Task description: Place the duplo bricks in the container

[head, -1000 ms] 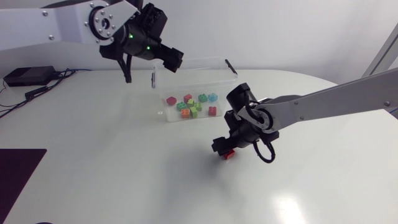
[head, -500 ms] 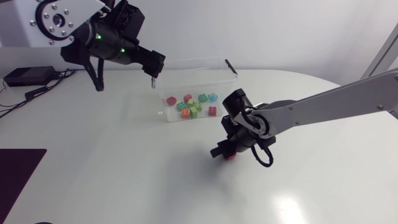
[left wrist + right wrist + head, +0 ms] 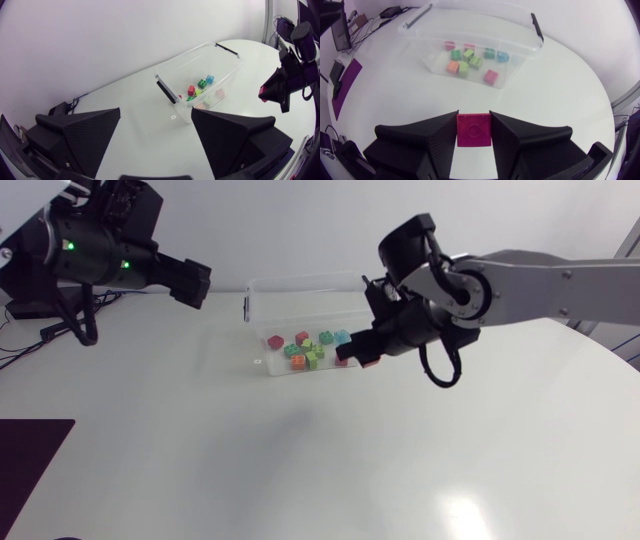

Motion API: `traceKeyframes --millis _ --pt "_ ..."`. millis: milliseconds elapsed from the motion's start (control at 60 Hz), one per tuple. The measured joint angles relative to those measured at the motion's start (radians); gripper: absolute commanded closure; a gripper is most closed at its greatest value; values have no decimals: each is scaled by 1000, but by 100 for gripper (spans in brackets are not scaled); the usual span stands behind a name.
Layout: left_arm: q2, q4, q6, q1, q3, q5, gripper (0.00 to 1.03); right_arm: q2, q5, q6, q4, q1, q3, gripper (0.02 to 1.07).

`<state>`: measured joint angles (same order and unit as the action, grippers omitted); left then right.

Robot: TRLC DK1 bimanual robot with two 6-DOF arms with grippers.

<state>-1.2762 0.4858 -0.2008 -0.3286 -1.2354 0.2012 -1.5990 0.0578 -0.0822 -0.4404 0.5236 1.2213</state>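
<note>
A clear plastic container (image 3: pixel 305 281) stands at the back middle of the table with several coloured duplo bricks (image 3: pixel 308 350) inside. My right gripper (image 3: pixel 362 358) hangs above the table just at the container's near right corner, shut on a red brick (image 3: pixel 473 129) that shows between its fingers in the right wrist view. From the left wrist view the same brick (image 3: pixel 262 91) sits at the tip of that gripper (image 3: pixel 274 90), to the right of the container (image 3: pixel 197 80). My left gripper (image 3: pixel 195 283) is raised at the back left, open and holding nothing, its fingers (image 3: pixel 82 135) wide apart.
A dark mat (image 3: pixel 30 450) lies at the table's front left edge. A black box (image 3: pixel 30 308) with cables (image 3: pixel 60 330) sits at the back left, under my left arm. The container's black clips (image 3: pixel 535 26) stick out at its short ends.
My right gripper shut on the red brick on the table, lifted it and carried it back to the container's near right corner. My left arm swung left, away from the container.
</note>
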Motion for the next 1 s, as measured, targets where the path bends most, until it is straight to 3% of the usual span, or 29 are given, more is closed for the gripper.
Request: traceKeyframes --millis 367,833,867,900,1000 --pt "154 22 11 2 113 63 4 -134 26 -11 34 -42 262 81" --pt "340 34 18 45 242 67 4 -380 78 -10 79 -48 499 80" --pt "348 34 18 45 247 67 4 -395 78 -10 82 -49 514 76" --pt "356 34 18 45 254 67 4 -408 78 -10 85 -49 526 64" --pt "377 36 18 47 275 70 4 -430 83 -10 101 -49 532 20"
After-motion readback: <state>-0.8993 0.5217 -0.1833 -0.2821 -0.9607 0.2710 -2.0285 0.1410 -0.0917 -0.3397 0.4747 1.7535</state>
